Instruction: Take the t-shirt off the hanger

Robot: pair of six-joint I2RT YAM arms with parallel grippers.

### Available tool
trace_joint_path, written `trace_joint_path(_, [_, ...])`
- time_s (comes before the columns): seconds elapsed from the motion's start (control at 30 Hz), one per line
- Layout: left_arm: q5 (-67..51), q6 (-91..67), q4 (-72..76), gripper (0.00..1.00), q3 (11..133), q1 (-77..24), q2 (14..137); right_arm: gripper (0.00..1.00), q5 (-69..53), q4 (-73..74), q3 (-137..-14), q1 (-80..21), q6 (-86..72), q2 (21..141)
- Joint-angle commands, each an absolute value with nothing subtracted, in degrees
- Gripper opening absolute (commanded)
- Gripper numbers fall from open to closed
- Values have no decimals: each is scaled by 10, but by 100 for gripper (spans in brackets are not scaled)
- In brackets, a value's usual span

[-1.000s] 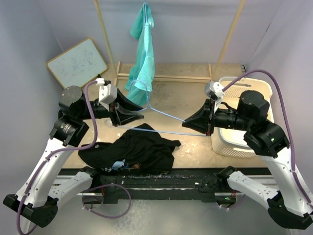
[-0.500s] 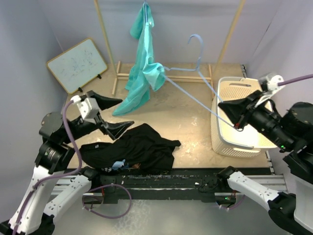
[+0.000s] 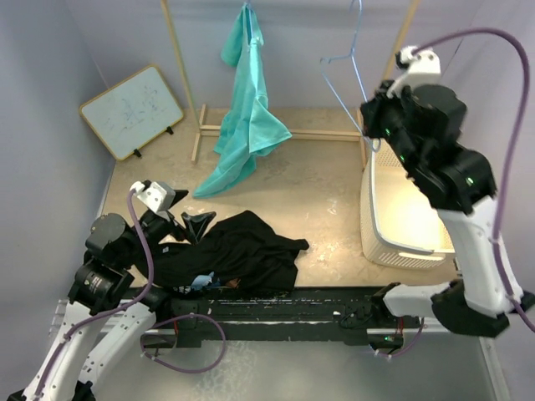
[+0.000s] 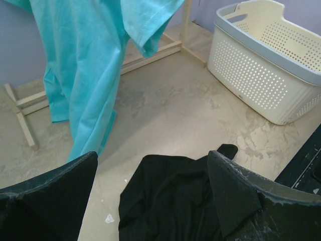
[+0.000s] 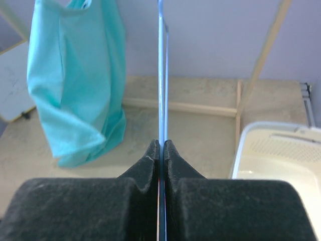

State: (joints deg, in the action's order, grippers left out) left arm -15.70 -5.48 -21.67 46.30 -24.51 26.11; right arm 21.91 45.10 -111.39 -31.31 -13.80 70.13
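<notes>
The teal t-shirt hangs from the top of the wooden rack, free of the blue wire hanger. My right gripper is raised high at the back right and shut on the hanger's wire, which runs up from between the closed jaws. The shirt also shows in the right wrist view, to the left of the hanger. My left gripper is open and empty, well above the table at the near left, over a black garment. In the left wrist view the shirt hangs beyond it.
A white laundry basket stands at the right, under the right arm. A whiteboard leans at the back left. The rack's wooden posts and base bars cross the back. The black garment lies at the table's near edge.
My right arm has swung the hanger up and to the back right, out of the teal shirt, which has dropped back to hang straight. My left arm has drawn back and down a little to the near left, still well above the table.
</notes>
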Motion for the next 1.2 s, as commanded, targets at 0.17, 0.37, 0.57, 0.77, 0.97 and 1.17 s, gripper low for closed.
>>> trace_joint_path(0.17, [-111, -69, -233, 92, 458, -246, 230, 0, 342, 231, -1225, -306, -60, 843])
trace_joint_path(0.37, [-100, -73, -239, 90, 457, -246, 223, 0, 331, 170, -1265, -270, -51, 905])
trace_joint_path(0.57, [-90, -75, -237, 90, 453, -246, 214, 0, 240, 185, -1312, -200, -94, 956])
trace_joint_path(0.77, [-88, -74, -237, 89, 454, -246, 220, 0, 207, 226, -1361, -189, -95, 1012])
trace_joint_path(0.97, [-88, -75, -236, 89, 452, -246, 221, 0, 158, 232, -1319, -189, -100, 1007])
trace_joint_path(1.17, [-88, -76, -237, 89, 452, -246, 223, 33, 58, 234, -1201, -188, -116, 929])
